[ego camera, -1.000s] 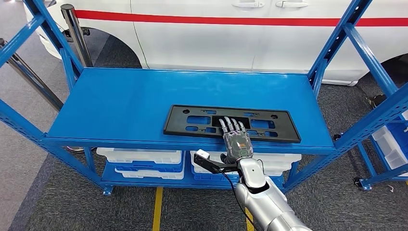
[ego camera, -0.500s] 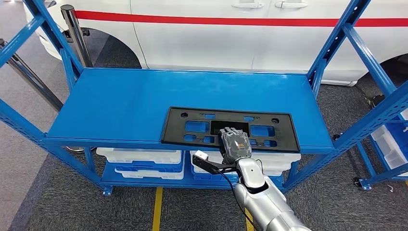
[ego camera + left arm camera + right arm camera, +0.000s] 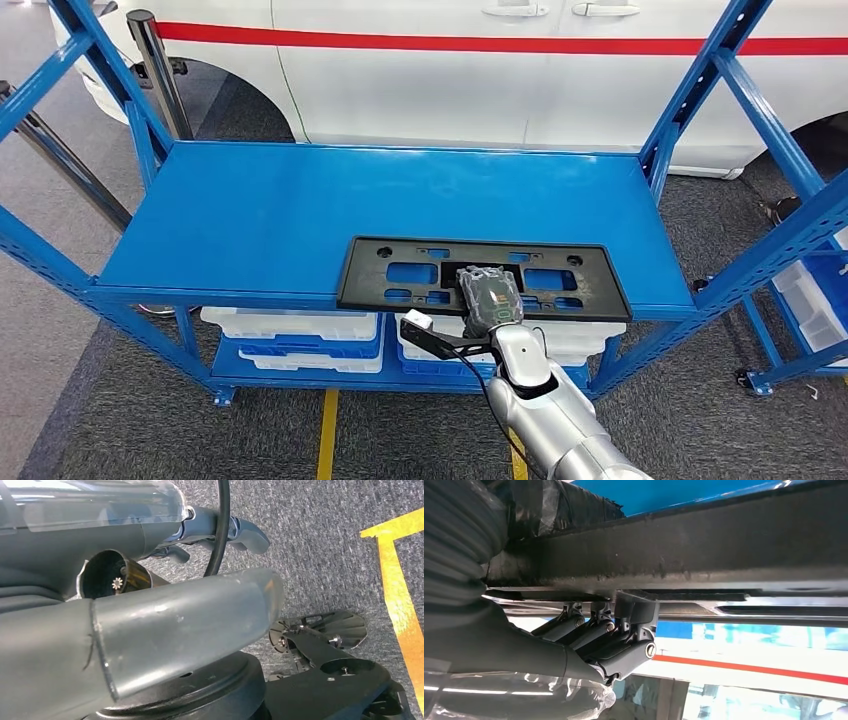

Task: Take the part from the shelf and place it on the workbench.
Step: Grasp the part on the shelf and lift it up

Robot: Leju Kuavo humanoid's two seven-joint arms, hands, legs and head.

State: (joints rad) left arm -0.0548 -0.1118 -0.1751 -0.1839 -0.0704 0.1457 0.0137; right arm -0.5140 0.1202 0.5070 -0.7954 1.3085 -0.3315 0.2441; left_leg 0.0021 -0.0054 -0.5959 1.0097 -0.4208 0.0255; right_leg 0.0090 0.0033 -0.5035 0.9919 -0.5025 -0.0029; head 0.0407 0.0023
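Blue shelf (image 3: 250,220) carries the black part (image 3: 400,275) at its front edge, right hand (image 3: 489,296) curled gripping it.

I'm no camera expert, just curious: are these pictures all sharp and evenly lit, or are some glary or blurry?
Head view: sharp and evenly lit; soft sheen on the blue shelf. Right wrist view: right hand and black part sit very close and grainy; the background behind is washed out and blurred. Left wrist view: the near grey covers are soft, with glare, while the carpet stays crisp.
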